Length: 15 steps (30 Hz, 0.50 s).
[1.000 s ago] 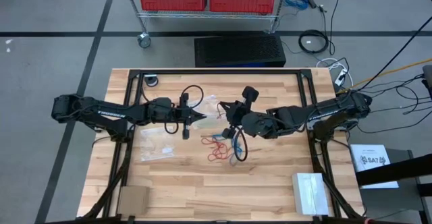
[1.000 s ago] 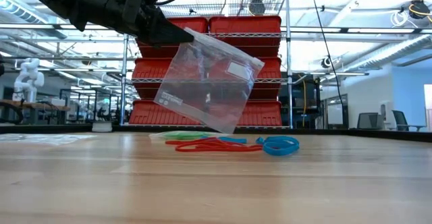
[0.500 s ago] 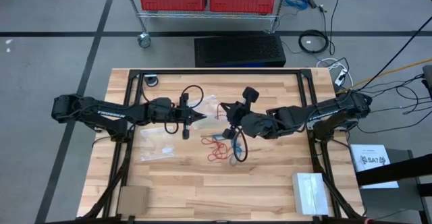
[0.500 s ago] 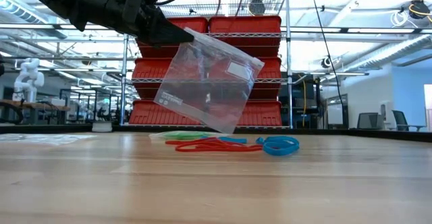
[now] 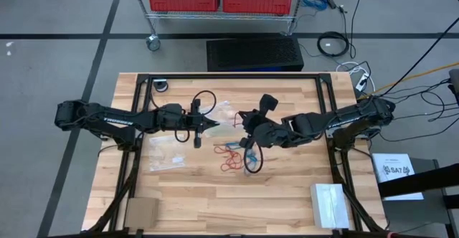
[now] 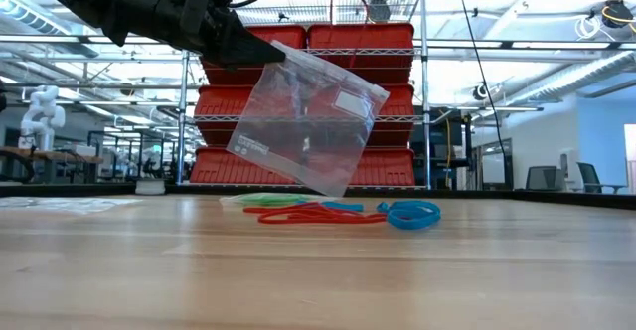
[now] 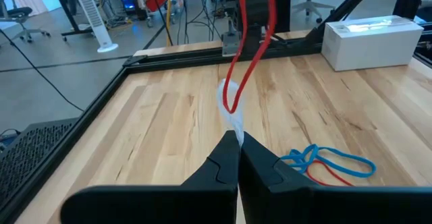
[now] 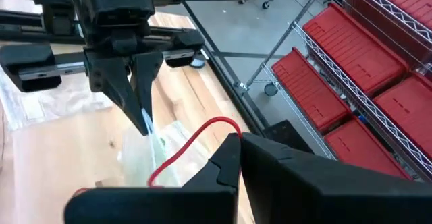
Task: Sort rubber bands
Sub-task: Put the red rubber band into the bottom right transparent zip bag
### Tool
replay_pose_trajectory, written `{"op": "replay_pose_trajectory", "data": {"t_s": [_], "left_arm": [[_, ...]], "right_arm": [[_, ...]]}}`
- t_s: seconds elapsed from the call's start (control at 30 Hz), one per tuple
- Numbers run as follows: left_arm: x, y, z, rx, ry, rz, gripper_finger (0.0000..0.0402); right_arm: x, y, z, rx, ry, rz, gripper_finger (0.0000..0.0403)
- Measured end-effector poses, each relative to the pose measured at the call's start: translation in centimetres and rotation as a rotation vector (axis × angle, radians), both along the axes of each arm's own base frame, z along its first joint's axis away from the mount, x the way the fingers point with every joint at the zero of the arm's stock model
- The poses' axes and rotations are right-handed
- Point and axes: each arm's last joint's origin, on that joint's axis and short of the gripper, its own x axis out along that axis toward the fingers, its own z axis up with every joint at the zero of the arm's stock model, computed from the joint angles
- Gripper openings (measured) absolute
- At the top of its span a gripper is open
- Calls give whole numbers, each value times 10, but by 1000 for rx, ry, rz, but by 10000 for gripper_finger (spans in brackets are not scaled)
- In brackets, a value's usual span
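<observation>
Red rubber, a single thin band (image 8: 196,137), hangs pinched in the pressed-together jaws of the right gripper (image 8: 237,142), held above the middle of the wooden counter (image 5: 215,202). Facing it, the left gripper (image 7: 237,140) has its jaws pinched on the top edge of a clear zip bag (image 6: 306,119), which hangs tilted in the air (a green tint shows near it in the right wrist view). Below them, near the counter's centre, the remaining rubber bands (image 5: 233,158) lie in a loose cluster: red and blue loops tangled together, with a green one at the pile's edge in the low view. A second clear bag (image 5: 166,159) lies flat toward the counter's left edge. A white box (image 5: 329,203) sits at the near right corner, a brown cardboard piece (image 5: 141,212) at the near left corner.
</observation>
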Motion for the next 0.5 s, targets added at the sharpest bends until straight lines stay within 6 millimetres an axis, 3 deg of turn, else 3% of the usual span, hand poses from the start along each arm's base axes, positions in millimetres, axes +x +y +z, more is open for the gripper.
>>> {"op": "replay_pose_trajectory", "data": {"t_s": [0.5], "left_arm": [[0, 0, 0, 0, -1, -1, 2]], "right_arm": [[35, -17, -30, 17, 58, 43, 0]]}}
